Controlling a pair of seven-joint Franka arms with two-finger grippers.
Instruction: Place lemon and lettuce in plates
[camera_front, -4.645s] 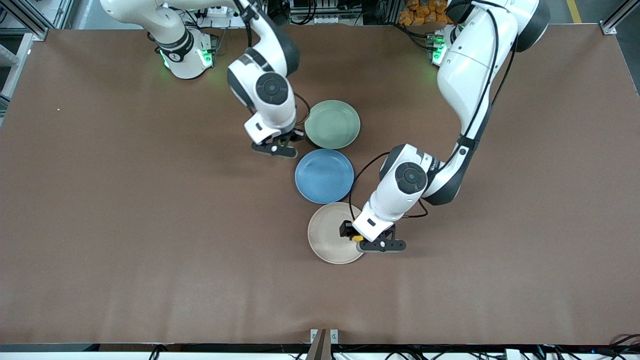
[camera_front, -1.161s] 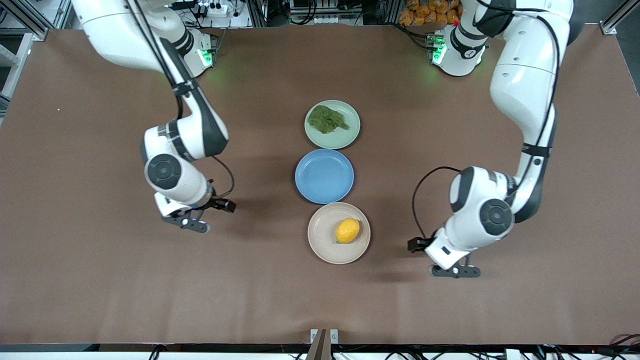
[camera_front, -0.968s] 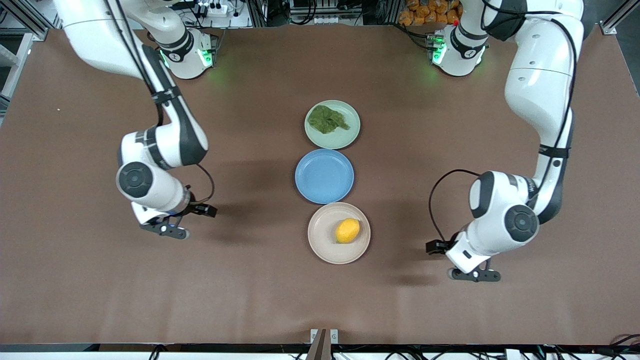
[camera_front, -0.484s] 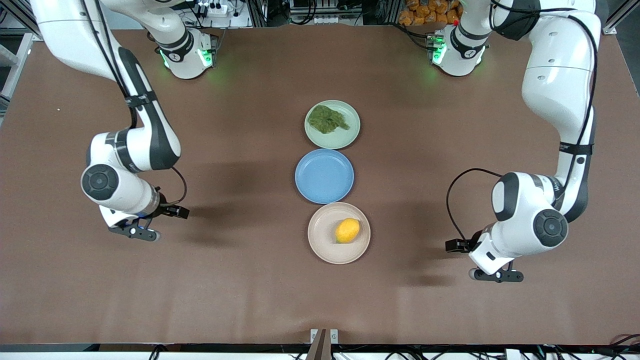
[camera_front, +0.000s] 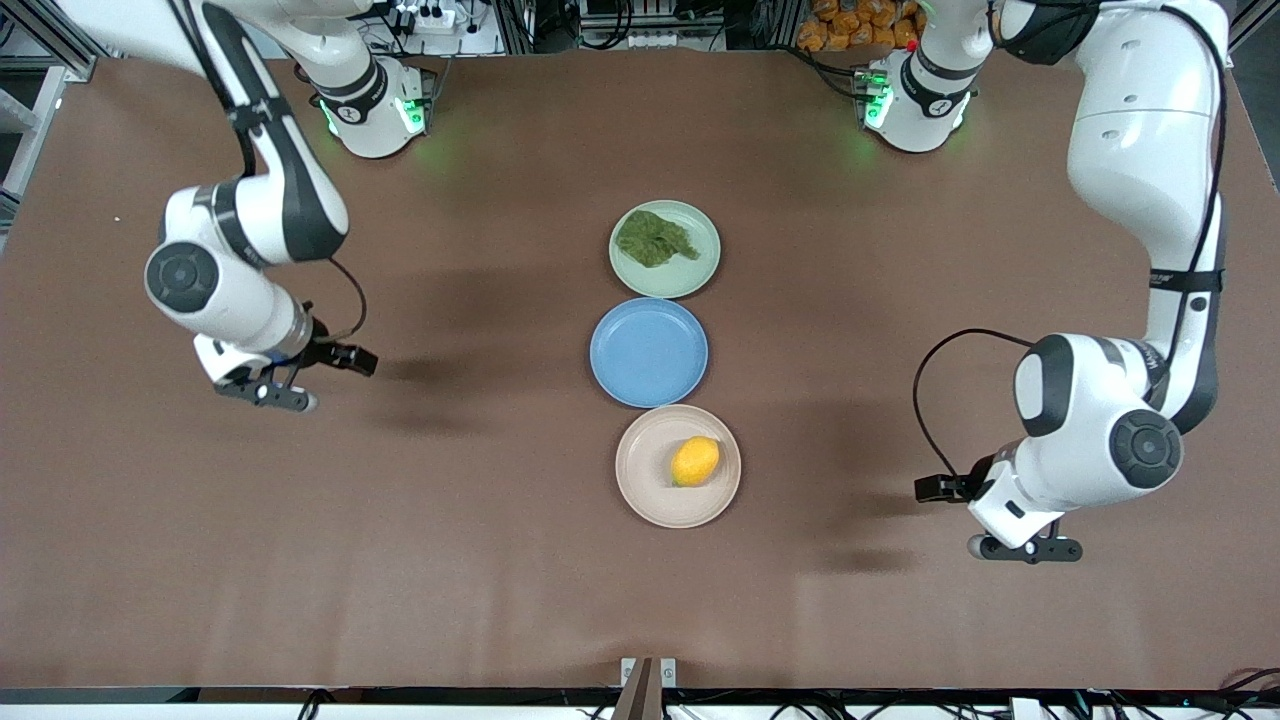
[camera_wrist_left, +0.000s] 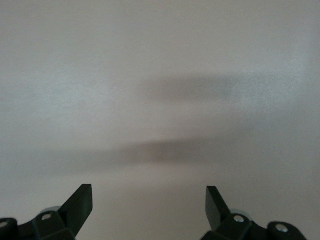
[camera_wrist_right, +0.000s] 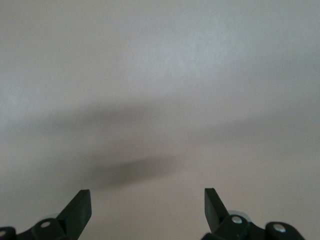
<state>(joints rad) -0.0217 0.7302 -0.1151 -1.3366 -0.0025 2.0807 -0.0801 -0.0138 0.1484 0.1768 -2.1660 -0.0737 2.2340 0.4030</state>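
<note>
Front view, risk: both items already sit in plates, so I judge the only danger is one of my arms sweeping back across the middle of the tabletop (camera_front: 500, 560) and knocking a plate or rolling the fruit out.
Front view, lemon: the lemon (camera_front: 695, 461) lies in the beige plate (camera_front: 645, 495), the plate nearest the tabletop's front edge; small, oval, bright yellow, off centre toward my left arm's end. Being round, it could roll if the plate is bumped.
Front view, lettuce: the lettuce (camera_front: 655, 238) lies flat in the mint green plate (camera_front: 700, 270), dark green and crinkled, a short tab pointing toward my left arm's end.
Front view, blue plate: the blue plate (camera_front: 648, 352) between them holds nothing.
Front view, pincers: my left pincer (camera_front: 1025, 549) hangs over bare tabletop toward my left arm's end; my right pincer (camera_front: 265, 394) over bare tabletop toward my right arm's end. Both well apart from the plates.
Left wrist view: left pincer (camera_wrist_left: 149, 205) spread wide, nothing between the jaws, bare tabletop below.
Right wrist view: right pincer (camera_wrist_right: 147, 205) spread wide, pinching nothing.
</note>
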